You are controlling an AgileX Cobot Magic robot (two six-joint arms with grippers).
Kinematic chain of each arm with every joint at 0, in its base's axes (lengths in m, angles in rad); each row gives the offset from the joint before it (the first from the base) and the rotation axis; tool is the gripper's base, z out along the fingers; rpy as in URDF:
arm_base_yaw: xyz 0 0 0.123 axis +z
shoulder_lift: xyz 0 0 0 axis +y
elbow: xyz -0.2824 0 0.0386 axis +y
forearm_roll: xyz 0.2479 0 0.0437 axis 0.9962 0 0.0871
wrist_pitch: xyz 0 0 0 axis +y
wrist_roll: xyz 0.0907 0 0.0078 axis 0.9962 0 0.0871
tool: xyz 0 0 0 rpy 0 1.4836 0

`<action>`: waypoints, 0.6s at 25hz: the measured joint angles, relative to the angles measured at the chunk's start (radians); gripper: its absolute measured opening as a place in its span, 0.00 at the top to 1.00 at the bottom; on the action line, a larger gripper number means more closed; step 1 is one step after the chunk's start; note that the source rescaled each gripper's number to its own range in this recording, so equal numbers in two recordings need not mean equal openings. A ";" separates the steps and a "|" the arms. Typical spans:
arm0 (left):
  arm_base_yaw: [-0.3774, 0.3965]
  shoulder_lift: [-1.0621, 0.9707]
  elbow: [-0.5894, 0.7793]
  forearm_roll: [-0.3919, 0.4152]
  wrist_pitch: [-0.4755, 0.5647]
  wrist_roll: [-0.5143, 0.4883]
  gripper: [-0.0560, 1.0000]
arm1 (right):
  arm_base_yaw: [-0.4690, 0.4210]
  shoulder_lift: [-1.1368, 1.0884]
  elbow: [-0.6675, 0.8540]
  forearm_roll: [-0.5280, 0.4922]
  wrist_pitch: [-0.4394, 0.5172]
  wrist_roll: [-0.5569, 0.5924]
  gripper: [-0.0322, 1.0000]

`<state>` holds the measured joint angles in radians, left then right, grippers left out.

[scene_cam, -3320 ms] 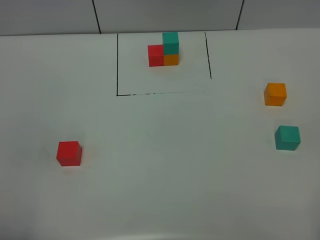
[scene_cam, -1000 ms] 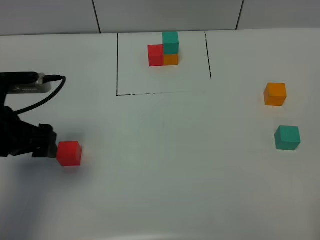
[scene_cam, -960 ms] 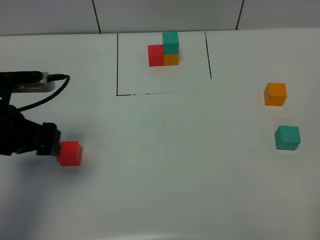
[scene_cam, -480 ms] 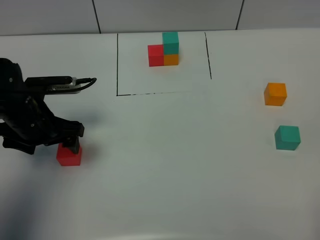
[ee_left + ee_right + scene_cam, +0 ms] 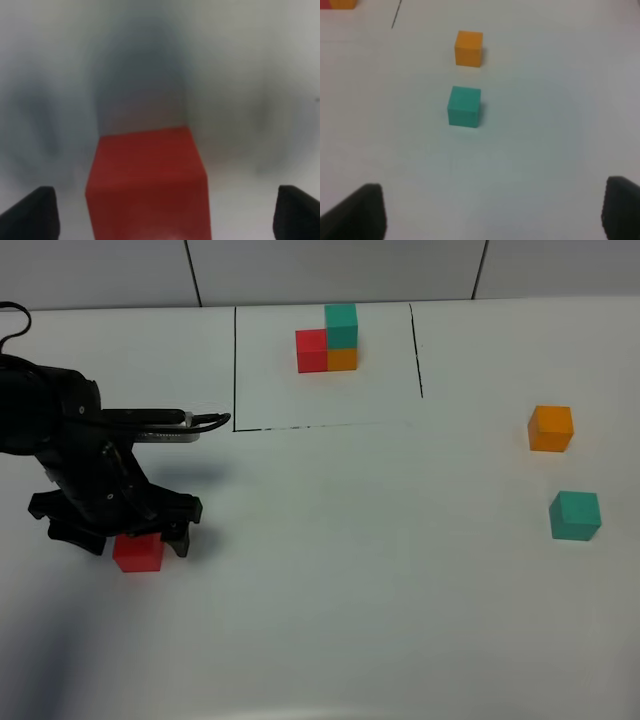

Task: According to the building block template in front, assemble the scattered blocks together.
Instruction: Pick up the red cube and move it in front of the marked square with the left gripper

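Note:
The template stands in the black-lined area at the back: a red block (image 5: 312,350) beside an orange block (image 5: 343,360) with a green block (image 5: 341,324) on top. A loose red cube (image 5: 138,553) lies at the left. My left gripper (image 5: 138,541) is open and low over it, one finger on each side; the left wrist view shows the red cube (image 5: 147,185) between the fingertips (image 5: 30,215), apart from them. A loose orange cube (image 5: 551,428) and green cube (image 5: 575,515) lie at the right. My right gripper (image 5: 490,210) is open and empty, short of the green cube (image 5: 464,106) and orange cube (image 5: 468,48).
Black lines (image 5: 235,370) mark the template area on the white table (image 5: 350,570). A grey tiled wall (image 5: 330,270) runs along the back. The left arm's cable (image 5: 205,422) reaches toward the marked area's corner. The right arm is out of the high view.
My left arm has come in from the left edge and moved right, over the red cube; its open fingers now straddle the cube. The cubes have not moved.

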<state>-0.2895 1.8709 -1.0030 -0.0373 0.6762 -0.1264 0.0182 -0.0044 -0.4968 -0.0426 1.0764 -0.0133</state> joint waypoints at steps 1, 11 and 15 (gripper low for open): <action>0.000 0.011 0.000 0.000 -0.003 0.000 0.14 | 0.000 0.000 0.000 0.000 0.000 0.000 0.24; 0.000 0.058 -0.002 0.020 -0.007 0.011 0.95 | 0.000 0.000 0.000 0.000 0.000 0.000 0.24; 0.000 0.060 -0.050 0.020 0.043 0.087 0.95 | 0.000 0.000 0.000 0.000 0.000 0.000 0.24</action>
<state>-0.2895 1.9309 -1.0528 -0.0174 0.7191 -0.0397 0.0182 -0.0044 -0.4968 -0.0426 1.0764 -0.0133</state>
